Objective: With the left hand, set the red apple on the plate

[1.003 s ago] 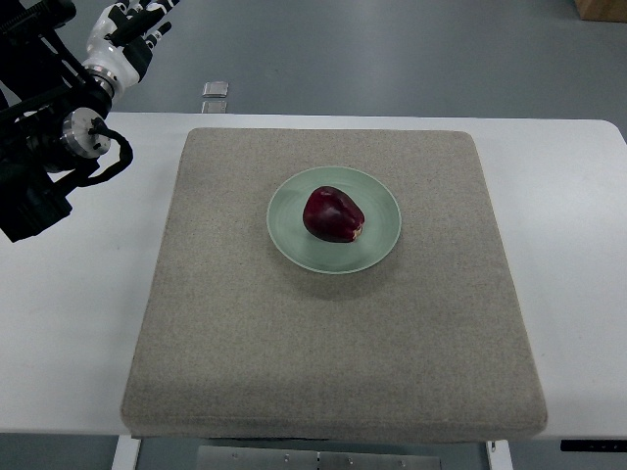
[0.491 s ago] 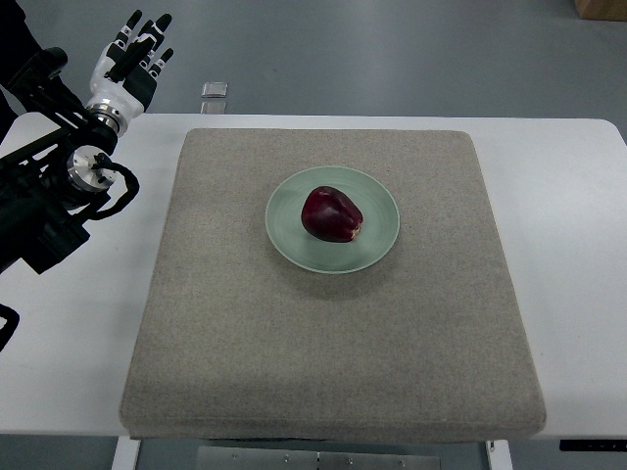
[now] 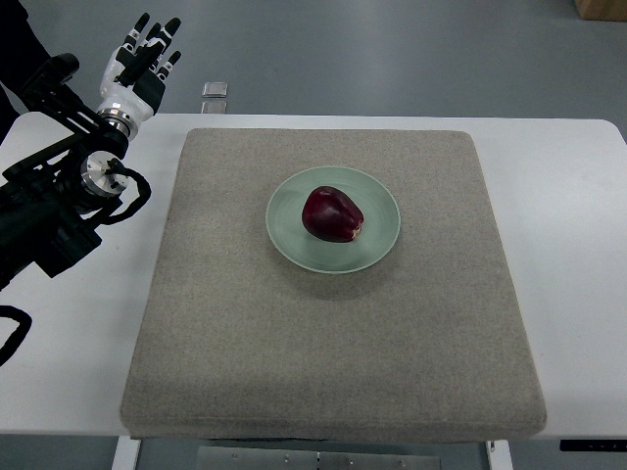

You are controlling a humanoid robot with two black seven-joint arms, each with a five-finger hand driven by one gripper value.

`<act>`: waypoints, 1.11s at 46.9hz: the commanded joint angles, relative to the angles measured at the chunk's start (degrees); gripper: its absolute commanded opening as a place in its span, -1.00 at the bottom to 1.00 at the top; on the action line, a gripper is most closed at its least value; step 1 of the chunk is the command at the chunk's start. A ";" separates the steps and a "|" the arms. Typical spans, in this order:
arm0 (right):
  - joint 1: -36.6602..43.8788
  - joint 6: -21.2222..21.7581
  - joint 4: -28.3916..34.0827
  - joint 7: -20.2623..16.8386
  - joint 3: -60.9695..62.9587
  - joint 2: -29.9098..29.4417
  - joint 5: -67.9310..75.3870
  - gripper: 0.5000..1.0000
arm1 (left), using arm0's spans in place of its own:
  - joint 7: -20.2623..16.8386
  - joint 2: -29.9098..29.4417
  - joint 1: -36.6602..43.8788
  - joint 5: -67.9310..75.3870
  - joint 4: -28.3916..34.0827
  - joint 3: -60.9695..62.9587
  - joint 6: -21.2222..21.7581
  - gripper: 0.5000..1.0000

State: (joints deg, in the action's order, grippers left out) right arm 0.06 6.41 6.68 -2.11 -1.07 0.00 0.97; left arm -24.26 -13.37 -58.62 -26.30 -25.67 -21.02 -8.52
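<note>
A dark red apple (image 3: pixel 332 214) lies on the pale green plate (image 3: pixel 382 245) in the middle of the grey mat. My left hand (image 3: pixel 145 54) is far from it, beyond the table's back left corner, with its fingers spread and nothing in them. Its black arm (image 3: pixel 59 211) comes in from the left edge over the white table. No right arm shows.
The grey felt mat (image 3: pixel 333 343) covers most of the white table (image 3: pixel 578 245). A small silver object (image 3: pixel 216 90) sits on the floor just past the table's far edge, near my left hand.
My left arm has slid further into the picture, its hand now slightly more right. The apple and plate have stayed put.
</note>
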 commanded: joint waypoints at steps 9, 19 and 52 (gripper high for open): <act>0.03 0.00 0.00 0.00 0.01 0.00 -0.01 0.72 | 0.09 0.10 0.00 0.11 0.10 0.01 -0.36 0.99; 0.03 0.00 0.00 0.00 0.01 0.00 -0.01 0.72 | 0.09 0.02 0.00 0.19 0.10 0.01 -0.62 0.99; 0.29 0.70 0.61 0.00 0.01 0.00 -0.09 0.72 | 0.09 0.01 -0.09 0.28 0.01 0.10 -1.41 0.99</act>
State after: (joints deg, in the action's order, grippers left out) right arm 0.17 6.94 6.93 -2.11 -0.99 0.00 1.00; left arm -24.17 -13.32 -58.77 -26.03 -25.67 -20.96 -9.76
